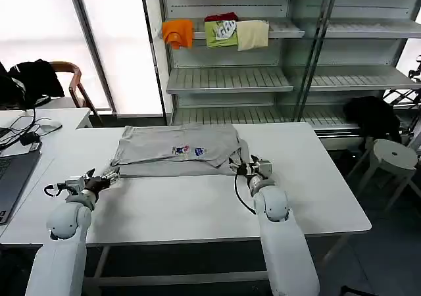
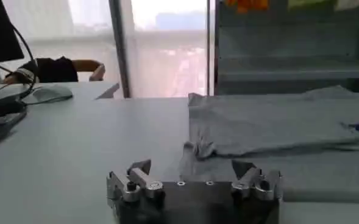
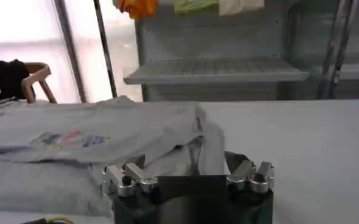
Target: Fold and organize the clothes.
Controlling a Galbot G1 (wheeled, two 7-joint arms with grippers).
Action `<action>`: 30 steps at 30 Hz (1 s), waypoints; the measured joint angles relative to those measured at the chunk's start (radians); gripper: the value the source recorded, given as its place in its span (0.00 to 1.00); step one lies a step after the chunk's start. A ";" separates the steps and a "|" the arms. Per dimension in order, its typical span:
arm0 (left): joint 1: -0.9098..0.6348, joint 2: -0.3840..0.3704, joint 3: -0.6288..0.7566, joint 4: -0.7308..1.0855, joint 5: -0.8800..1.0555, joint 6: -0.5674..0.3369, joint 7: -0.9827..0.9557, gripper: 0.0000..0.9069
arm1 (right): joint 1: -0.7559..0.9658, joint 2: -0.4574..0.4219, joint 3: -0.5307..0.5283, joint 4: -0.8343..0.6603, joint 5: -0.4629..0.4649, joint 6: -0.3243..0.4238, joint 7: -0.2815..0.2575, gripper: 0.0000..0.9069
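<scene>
One grey shirt [image 1: 177,150] is lying partly folded, print up, on the white table [image 1: 197,207], the left gripper [image 1: 105,177] sitting open-jawed at its near left corner and the right gripper [image 1: 245,169] sitting open-jawed at its near right corner, under shelves [image 1: 227,79] holding coloured cloths [image 1: 217,33]

A light grey shirt [image 1: 176,150] lies spread flat across the far half of the white table [image 1: 197,204] — partly folded, its small multicoloured chest print facing up. Its near edge is doubled over, and the right corner is bunched into a crumpled ridge.
</scene>
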 measured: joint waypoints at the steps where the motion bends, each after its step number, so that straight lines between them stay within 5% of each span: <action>1: 0.001 0.001 0.000 0.001 0.002 0.000 0.000 1.00 | -0.003 0.000 0.000 0.000 -0.001 -0.002 0.001 0.00; 2: 0.002 0.001 0.001 0.003 0.003 0.001 0.001 0.80 | -0.005 0.000 -0.001 0.001 -0.003 -0.003 0.001 0.00; 3: 0.002 0.001 0.003 0.005 0.005 0.002 0.002 0.33 | -0.007 0.000 -0.001 0.001 -0.004 -0.005 0.001 0.00; 5: 0.002 0.001 0.007 0.007 0.009 0.004 0.005 0.03 | -0.012 0.000 -0.001 0.001 -0.008 -0.008 0.001 0.00; 30: 0.027 0.002 0.025 -0.009 0.048 -0.009 0.030 0.00 | -0.068 -0.026 -0.023 0.088 0.018 -0.023 -0.002 0.00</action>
